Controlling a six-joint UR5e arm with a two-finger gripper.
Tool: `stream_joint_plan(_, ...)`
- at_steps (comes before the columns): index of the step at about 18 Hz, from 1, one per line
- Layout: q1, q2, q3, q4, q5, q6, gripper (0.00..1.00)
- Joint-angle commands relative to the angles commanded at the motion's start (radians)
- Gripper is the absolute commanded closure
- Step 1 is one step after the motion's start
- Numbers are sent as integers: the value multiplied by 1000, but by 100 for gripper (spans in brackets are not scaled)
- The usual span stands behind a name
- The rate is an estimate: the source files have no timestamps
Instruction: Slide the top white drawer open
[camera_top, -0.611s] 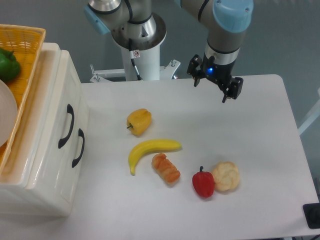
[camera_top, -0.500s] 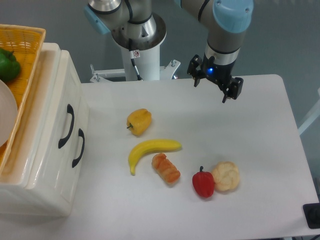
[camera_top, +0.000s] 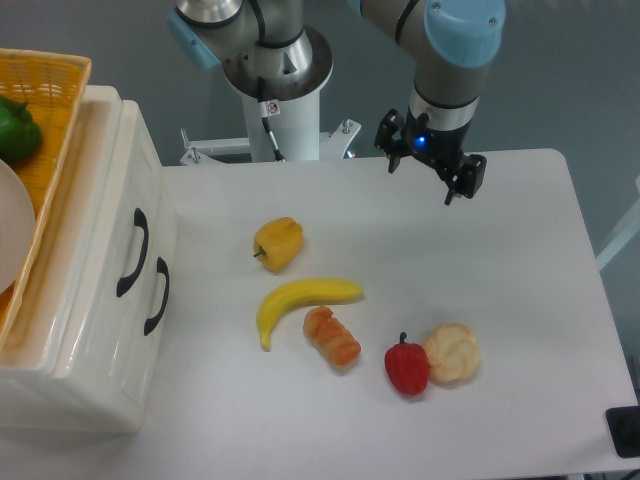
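Observation:
A cream-white cabinet stands at the table's left edge with its front facing right. The top white drawer (camera_top: 112, 240) is closed, and its curved black handle (camera_top: 132, 253) sits nearer the cabinet's top. The lower drawer's handle (camera_top: 157, 296) is just below and to the right. My gripper (camera_top: 428, 176) hangs open and empty above the far middle of the table, well to the right of the cabinet and apart from both handles.
On the table lie a yellow pepper (camera_top: 280, 243), a banana (camera_top: 304, 301), an orange pastry (camera_top: 332, 337), a red pepper (camera_top: 406, 367) and a bread roll (camera_top: 451, 352). On the cabinet sits a wicker basket (camera_top: 45, 100) holding a green pepper (camera_top: 14, 130).

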Motion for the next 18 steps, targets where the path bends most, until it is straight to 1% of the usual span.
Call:
stream_joint_plan(4, -21, 3, -6, -6, 0, -9, 0)
stream_joint_plan(6, -34, 9, -8, -14, 6, -46, 0)
stream_joint_plan(11, -41, 8, 1, -11, -14, -224, 0)
stream_joint_plan(15, -84, -2, 6, -11, -44, -331, 0)
stream_joint_plan(18, -94, 0, 6, -8, -126, -458, 0)
